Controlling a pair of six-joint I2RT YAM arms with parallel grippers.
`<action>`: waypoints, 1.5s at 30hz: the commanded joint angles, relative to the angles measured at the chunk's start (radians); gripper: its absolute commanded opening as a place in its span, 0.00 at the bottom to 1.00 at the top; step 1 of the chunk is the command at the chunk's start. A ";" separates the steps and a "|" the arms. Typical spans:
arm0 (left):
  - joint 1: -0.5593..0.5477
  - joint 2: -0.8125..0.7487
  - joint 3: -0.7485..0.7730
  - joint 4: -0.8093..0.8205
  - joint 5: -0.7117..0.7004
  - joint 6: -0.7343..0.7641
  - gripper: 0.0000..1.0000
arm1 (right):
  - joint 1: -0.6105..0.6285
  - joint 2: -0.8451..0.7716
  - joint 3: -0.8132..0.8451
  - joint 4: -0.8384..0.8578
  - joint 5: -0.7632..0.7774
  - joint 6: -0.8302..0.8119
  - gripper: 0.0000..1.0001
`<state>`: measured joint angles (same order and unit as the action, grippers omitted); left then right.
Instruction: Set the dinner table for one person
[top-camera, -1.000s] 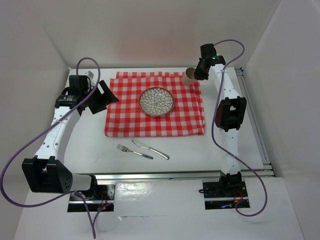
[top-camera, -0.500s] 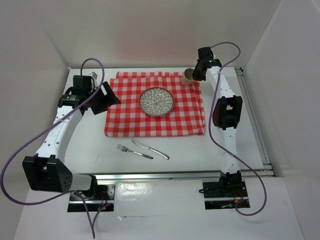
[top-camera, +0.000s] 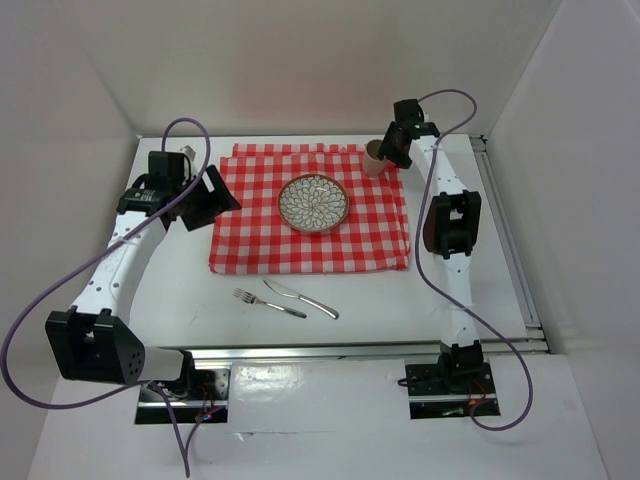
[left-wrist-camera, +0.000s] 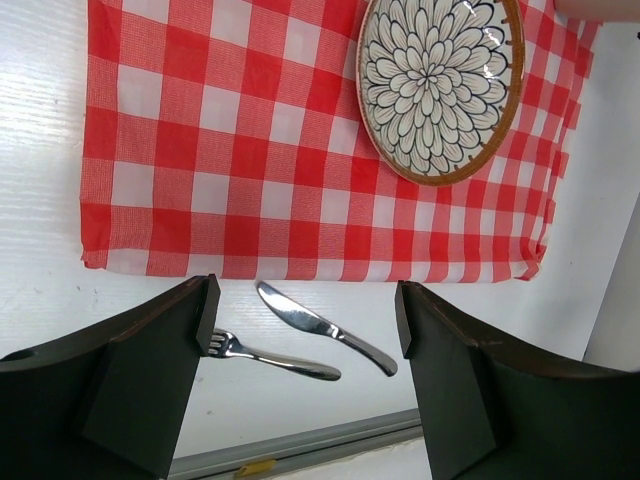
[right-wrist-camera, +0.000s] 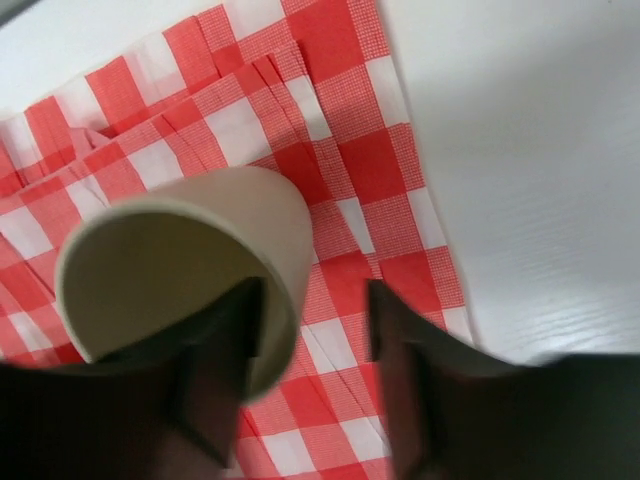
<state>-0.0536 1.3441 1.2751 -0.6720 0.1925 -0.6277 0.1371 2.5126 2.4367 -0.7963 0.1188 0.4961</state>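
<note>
The white dinner table (top-camera: 180, 290) carries a red-and-white checked cloth (top-camera: 310, 240) with a patterned plate (top-camera: 313, 202) on it. A beige cup (top-camera: 375, 157) stands on the cloth's far right corner. My right gripper (top-camera: 392, 150) is at its rim. In the right wrist view the right gripper (right-wrist-camera: 315, 305) is open, one finger inside the cup (right-wrist-camera: 180, 260) and the other outside, clear of the wall. A fork (top-camera: 268, 303) and a knife (top-camera: 300, 298) lie on the bare table in front of the cloth. My left gripper (top-camera: 210, 195) hangs open and empty over the cloth's left edge.
Silver rails run along the table's right side (top-camera: 505, 240) and its near edge (top-camera: 350, 350). White walls close in the back and both sides. In the left wrist view the left gripper (left-wrist-camera: 307, 315) frames the knife (left-wrist-camera: 320, 327) and fork (left-wrist-camera: 275, 358) far below.
My right gripper's jaws have parted from the cup's wall, and the cup now rests on the cloth's corner. The left arm has shifted only slightly.
</note>
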 joint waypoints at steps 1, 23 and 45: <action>-0.006 0.007 0.003 -0.006 -0.019 0.023 0.89 | 0.004 -0.012 0.042 0.080 -0.016 -0.010 0.64; -0.100 -0.149 -0.181 -0.054 -0.087 -0.102 0.84 | 0.306 -0.904 -0.754 0.276 -0.215 -0.260 0.97; -0.109 -0.327 -0.347 -0.258 -0.301 -0.352 0.79 | 0.892 -0.907 -1.443 0.489 -0.011 -0.272 0.72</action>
<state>-0.1650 1.0199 0.9325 -0.9558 -0.1326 -0.9543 1.0130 1.5387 0.9443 -0.3988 0.0654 0.2581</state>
